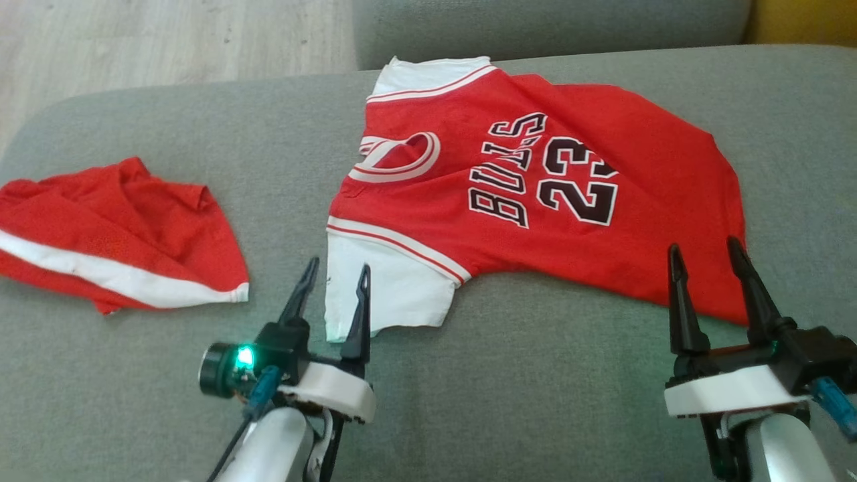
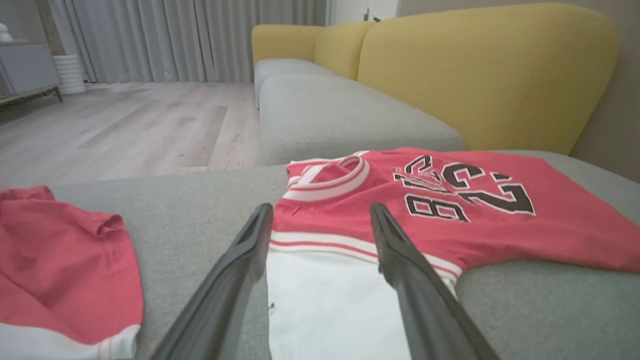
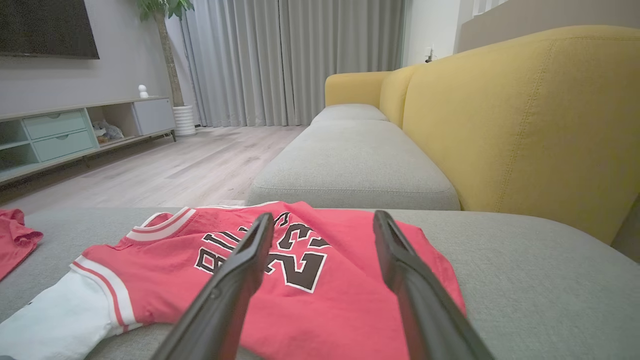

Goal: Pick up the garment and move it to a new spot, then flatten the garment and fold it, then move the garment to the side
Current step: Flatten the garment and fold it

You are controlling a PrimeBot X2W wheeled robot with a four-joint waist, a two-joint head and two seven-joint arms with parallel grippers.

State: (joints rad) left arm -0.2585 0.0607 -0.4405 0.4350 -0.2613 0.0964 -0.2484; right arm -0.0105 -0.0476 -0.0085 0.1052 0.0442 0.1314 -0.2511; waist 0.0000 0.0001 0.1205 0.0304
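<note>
A: Jersey position?
B: Red jersey [image 1: 535,201], number side up, lies spread on the grey sofa cushion [image 1: 535,388]. Collar toward the robot's left, hem toward its right.

A: Effectors?
B: Left gripper [image 1: 338,268] spread wide, gripping nothing, fingers either side of the near white sleeve [image 1: 388,294] edge. Contact with the cloth not determinable. Right gripper [image 1: 703,246] likewise spread and empty, at the hem's near corner.

A: Surroundings?
B: Second red garment [image 1: 120,234], crumpled, well apart to the left on the same cushion. Yellow backrest [image 3: 525,125] beside the cushion.
</note>
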